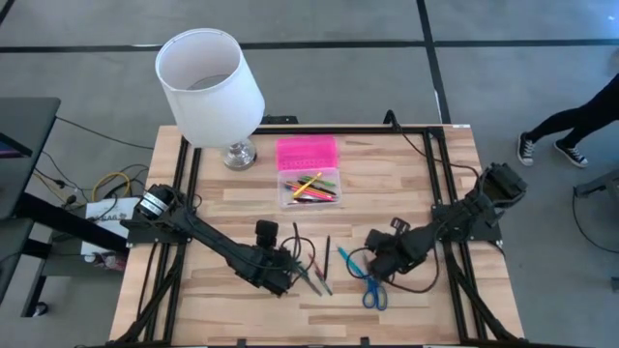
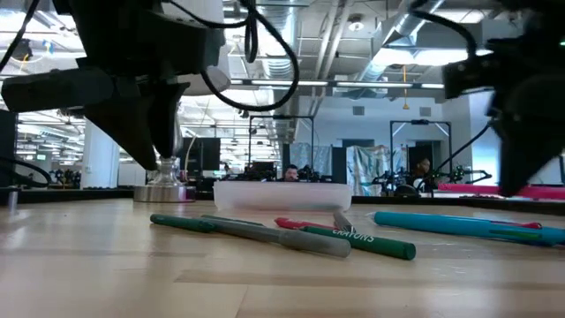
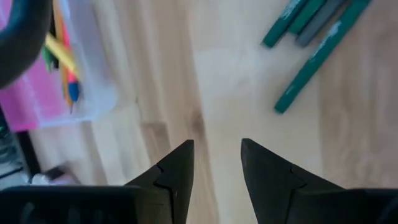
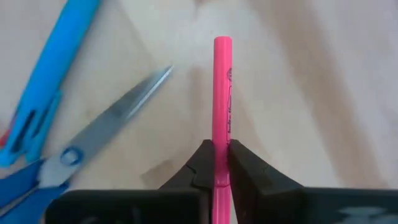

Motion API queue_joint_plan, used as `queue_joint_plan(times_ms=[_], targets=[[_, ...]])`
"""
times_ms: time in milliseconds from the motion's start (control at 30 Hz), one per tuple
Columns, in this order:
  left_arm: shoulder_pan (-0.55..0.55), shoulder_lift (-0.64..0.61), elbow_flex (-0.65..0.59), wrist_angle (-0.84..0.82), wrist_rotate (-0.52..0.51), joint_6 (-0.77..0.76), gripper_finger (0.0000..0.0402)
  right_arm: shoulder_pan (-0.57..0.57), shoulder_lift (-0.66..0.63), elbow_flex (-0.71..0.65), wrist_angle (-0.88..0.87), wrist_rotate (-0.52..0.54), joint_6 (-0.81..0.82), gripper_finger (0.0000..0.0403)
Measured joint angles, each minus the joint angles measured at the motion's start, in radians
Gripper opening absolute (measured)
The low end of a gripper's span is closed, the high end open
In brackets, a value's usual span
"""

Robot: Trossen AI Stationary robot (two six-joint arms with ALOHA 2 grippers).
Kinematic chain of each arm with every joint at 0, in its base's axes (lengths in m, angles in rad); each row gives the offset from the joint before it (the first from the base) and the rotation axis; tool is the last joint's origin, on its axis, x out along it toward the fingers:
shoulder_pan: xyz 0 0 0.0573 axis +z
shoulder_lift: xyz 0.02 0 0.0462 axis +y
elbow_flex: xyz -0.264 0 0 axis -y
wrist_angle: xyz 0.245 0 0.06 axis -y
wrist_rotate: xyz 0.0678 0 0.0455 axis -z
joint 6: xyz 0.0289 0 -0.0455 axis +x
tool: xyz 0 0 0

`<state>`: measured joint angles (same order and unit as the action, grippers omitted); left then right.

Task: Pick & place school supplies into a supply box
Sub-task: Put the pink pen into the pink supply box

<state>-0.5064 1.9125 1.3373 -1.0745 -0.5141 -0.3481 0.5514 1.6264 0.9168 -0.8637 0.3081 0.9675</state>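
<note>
On the pale wooden table (image 1: 232, 193), the right gripper (image 4: 219, 163) clamps a thin pink pen (image 4: 222, 93); lift level toward eleven o'clock, to the clear pink-lidded supply box (image 1: 309, 184). The left gripper (image 3: 217, 162) waits, parted and empty.

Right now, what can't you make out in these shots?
- Pink pen: rear end hidden between the right gripper fingers, right wrist view.
- Same pen, high view: covered by the right arm.
- Scissors: handles cut off by the frame edge, right wrist view.
- Box: pen count unclear, too small, high view.

You had two arms (image 1: 232, 253), one lamp (image 1: 210, 85), one pencil case (image 1: 309, 174), one pair of scissors (image 1: 371, 288), and four green or grey pens (image 3: 311, 37) together.
</note>
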Motion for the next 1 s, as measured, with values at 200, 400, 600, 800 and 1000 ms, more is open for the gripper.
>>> queue_joint_plan(times_ms=[200,400,600,800,1000], targets=[[-0.015,0.0,0.0,-0.069,-0.042,-0.058,0.0128,-0.079,-0.001,0.074,-0.009,0.067,-0.173,0.0009],[-0.046,0.0,0.0,-0.106,-0.071,-0.123,0.0128,-0.187,-0.002,0.162,0.018,0.152,-0.4,0.0015],[-0.087,0.0,0.0,-0.125,-0.079,-0.193,0.0128,-0.321,-0.002,0.223,0.163,0.166,-0.701,0.0011],[-0.142,0.0,0.0,-0.125,-0.08,-0.256,0.0128,-0.451,-0.002,0.238,0.385,0.089,-1.009,0.0015],[-0.191,0.0,0.0,-0.125,-0.082,-0.312,0.0128,-0.572,0.015,0.24,0.548,-0.058,-1.175,0.0012]])
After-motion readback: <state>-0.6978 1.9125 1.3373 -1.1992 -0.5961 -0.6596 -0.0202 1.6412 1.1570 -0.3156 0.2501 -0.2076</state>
